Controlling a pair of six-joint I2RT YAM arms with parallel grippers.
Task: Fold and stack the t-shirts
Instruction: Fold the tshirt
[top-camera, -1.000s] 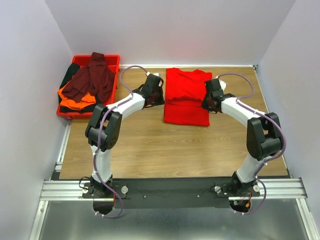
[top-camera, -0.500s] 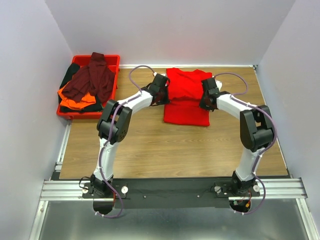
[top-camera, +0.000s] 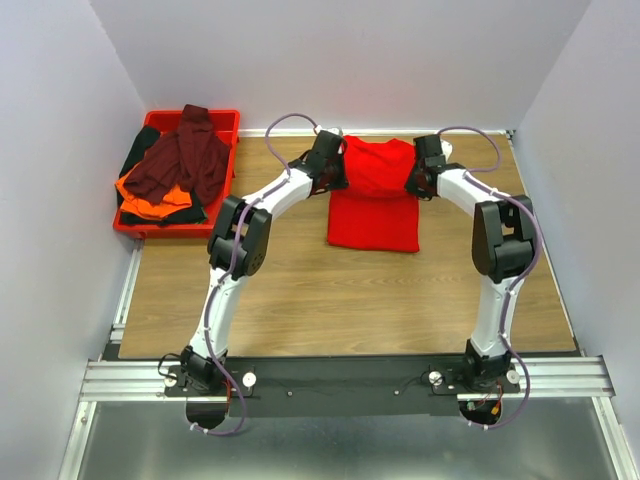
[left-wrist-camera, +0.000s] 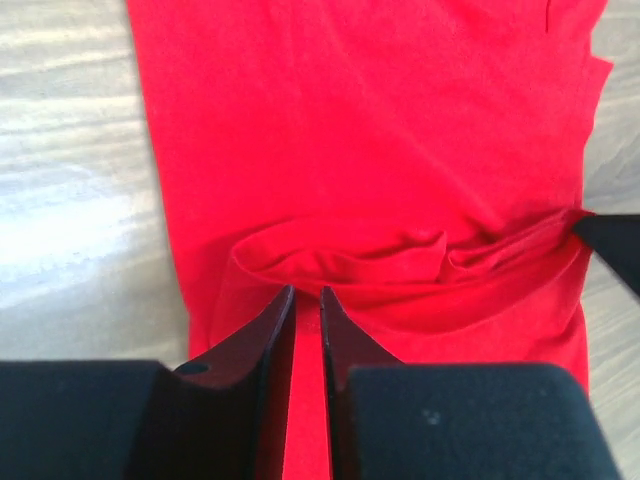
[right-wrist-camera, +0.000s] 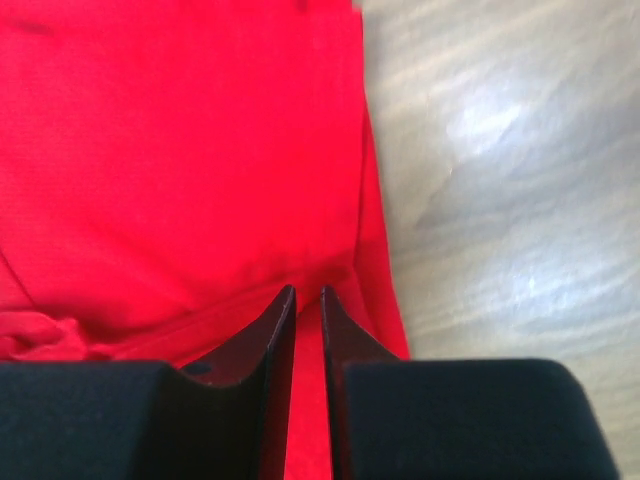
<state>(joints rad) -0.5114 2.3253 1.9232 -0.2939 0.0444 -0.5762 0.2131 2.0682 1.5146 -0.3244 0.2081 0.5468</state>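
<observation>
Bright red t-shirt (top-camera: 373, 205) lies far-center on table (top-camera: 300, 290), long axis near-to-far, btwn hands: left hand (top-camera: 337, 176) at left edge, right hand (top-camera: 412, 186) at right. Both nearly together; pinching cloth.

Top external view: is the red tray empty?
No, the red tray holds a heap: a dark maroon shirt draped over an orange shirt and a black shirt.

The red t-shirt (top-camera: 372, 205) is soft matt cloth, creased; the table (top-camera: 300, 290) smooth wood grain, faintly shiny; the tray (top-camera: 228, 114) glossy plastic
</observation>
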